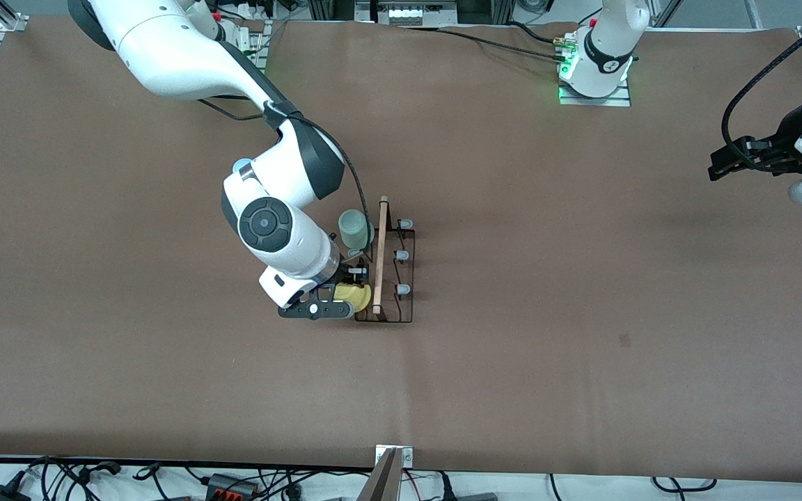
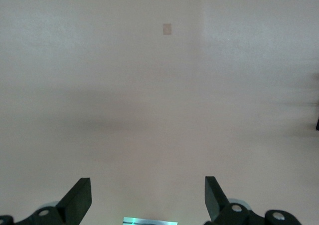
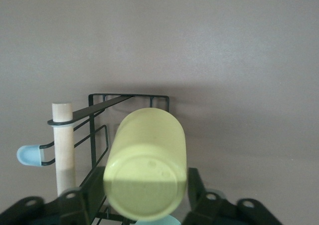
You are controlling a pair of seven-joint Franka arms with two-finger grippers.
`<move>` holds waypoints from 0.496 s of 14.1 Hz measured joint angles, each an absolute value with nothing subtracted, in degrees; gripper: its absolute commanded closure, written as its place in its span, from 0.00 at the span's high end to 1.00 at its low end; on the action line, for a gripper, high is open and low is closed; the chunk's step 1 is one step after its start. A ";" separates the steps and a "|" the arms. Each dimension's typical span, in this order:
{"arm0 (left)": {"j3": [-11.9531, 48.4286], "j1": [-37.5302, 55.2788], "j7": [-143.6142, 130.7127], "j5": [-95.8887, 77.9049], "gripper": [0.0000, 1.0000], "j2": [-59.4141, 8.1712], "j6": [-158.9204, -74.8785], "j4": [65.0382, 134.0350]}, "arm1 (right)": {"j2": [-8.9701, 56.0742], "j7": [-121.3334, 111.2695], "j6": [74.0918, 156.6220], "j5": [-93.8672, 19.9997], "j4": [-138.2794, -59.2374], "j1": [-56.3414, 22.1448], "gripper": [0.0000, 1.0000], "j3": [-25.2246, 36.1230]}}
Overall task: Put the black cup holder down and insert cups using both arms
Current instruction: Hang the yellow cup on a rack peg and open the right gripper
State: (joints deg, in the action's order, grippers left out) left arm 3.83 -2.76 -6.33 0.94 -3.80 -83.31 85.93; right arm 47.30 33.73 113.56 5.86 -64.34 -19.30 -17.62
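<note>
Yellow plastic fills the right wrist view: the yellow cup [image 3: 145, 165] lies on its side between the fingers of the right tool [image 3: 144, 197], its flat base turned to the camera and its mouth pointed away along the rack [image 1: 387, 268]. In the front view the right arm reaches down from its base at about eleven o'clock, and the right tool [image 1: 335, 300] is at the rack's end nearest the front camera, opening around that cup, seemingly now that the open mouth is over a peg on the side facing the right arm's end of the surface [image 1: 164, 390]. Moving rightward, a green cup [image 1: 354, 228] already hangs on that same side, at about twelve o'clock from the yellow cup. Next comes the wooden rod [image 1: 379, 254] along the top of the rack, which stands upright near the middle of the surface. On its other side three capped pegs [image 1: 402, 255] stick out bare, probably kept for cups from the other arm. I see no blue cup. Out at about two o'clock the left arm waits near its end of the surface; the left tool [image 2: 147, 200] hangs over bare brown covering with its fingers spread wide and nothing between them.
</note>
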 measured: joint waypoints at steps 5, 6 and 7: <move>3.81 -3.16 -5.85 0.94 1.00 -4.05 -84.76 85.93 | 46.47 33.89 111.78 6.03 -63.76 -19.08 1.00 -16.92; 3.81 -3.16 -5.73 0.94 1.00 -4.24 -84.97 85.93 | 45.91 33.89 110.58 6.11 -63.60 -18.83 1.00 -16.44; 3.81 -3.16 -5.65 0.94 1.00 -4.37 -85.17 85.93 | 45.14 33.76 109.86 6.21 -63.52 -18.38 1.00 -15.84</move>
